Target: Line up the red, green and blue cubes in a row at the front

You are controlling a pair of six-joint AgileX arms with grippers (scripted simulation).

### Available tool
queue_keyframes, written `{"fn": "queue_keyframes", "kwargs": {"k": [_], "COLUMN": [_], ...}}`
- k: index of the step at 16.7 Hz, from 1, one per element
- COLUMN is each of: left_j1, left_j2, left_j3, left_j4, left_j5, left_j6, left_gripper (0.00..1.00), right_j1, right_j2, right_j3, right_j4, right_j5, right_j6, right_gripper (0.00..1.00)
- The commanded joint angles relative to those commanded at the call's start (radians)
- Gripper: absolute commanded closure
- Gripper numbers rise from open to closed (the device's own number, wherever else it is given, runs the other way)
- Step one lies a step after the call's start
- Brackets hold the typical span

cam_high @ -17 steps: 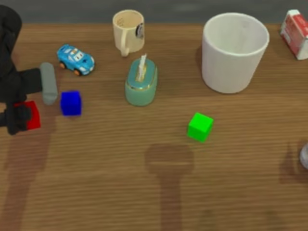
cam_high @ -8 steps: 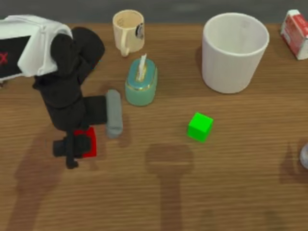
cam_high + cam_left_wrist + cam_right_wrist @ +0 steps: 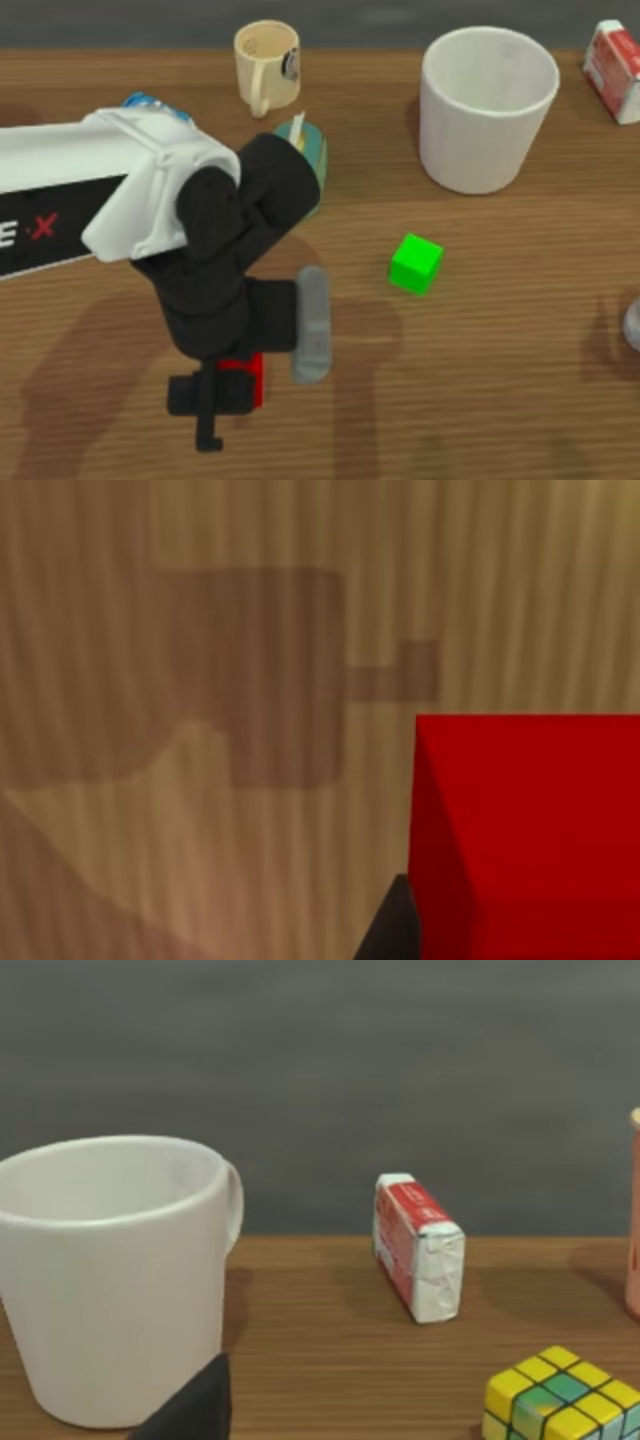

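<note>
My left gripper (image 3: 225, 388) is shut on the red cube (image 3: 251, 378) and holds it over the table's front, left of centre. In the left wrist view the red cube (image 3: 530, 830) fills the lower corner, with one dark fingertip (image 3: 395, 932) against its side and wood grain below. The green cube (image 3: 415, 263) sits right of centre, apart from the arm. The blue cube is hidden under the left arm. My right arm (image 3: 632, 325) is parked at the table's right edge.
At the back stand a cream mug (image 3: 266, 62), a big white cup (image 3: 487, 105) and a red-and-white carton (image 3: 615, 70). A teal tissue box (image 3: 314, 150) and the light-blue toy car (image 3: 150, 101) peek out from behind the left arm. The right wrist view shows a colourful puzzle cube (image 3: 560, 1400).
The left arm has swung right and toward the front with the red cube in its grip, now covering the blue cube and most of the toy car. The green cube has not moved.
</note>
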Motion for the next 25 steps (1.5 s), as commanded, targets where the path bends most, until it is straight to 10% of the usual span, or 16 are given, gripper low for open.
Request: {"fn": "queue_keyframes", "kwargs": {"k": [17, 25], "left_j1": [-0.013, -0.013], "left_j2": [0.137, 0.137], "left_j3": [-0.145, -0.145], "left_j4": [0.282, 0.282], "left_j5": [0.0, 0.0], "left_j6": [-0.011, -0.011], "left_gripper": [1.0, 0.4], "right_j1": [0.0, 0.0], "right_j2": [0.0, 0.0], "right_j3": [0.0, 0.0], "right_j4": [0.0, 0.0], "right_j5": [0.0, 0.0], "right_j6": [0.0, 0.0], "right_gripper": [0.0, 0.0]}}
